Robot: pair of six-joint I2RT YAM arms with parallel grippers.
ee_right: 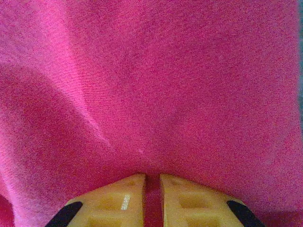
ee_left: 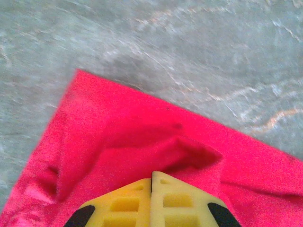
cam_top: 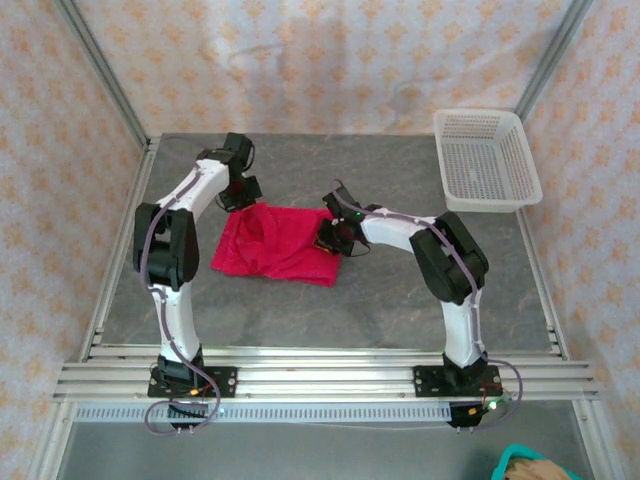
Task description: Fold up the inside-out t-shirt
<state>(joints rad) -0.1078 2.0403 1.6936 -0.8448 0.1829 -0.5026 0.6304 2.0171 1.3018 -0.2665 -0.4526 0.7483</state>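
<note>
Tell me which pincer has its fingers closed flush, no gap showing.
The left pincer: its yellow fingers meet edge to edge over the t-shirt near a corner. The right pincer shows a strip of red fabric between its fingers.

The top external camera is looking steeply down from above and behind the arm bases, taking in the whole table (cam_top: 400, 300). The left wrist camera is riding over the left gripper (ee_left: 151, 176), at ten o'clock from the table's middle, facing down closely onto the t-shirt (ee_left: 118, 137) and the bare tabletop at twelve o'clock. The right wrist camera is sitting even closer over the right gripper (ee_right: 152, 177), near the table's middle. All three are sharing the t-shirt.
</note>
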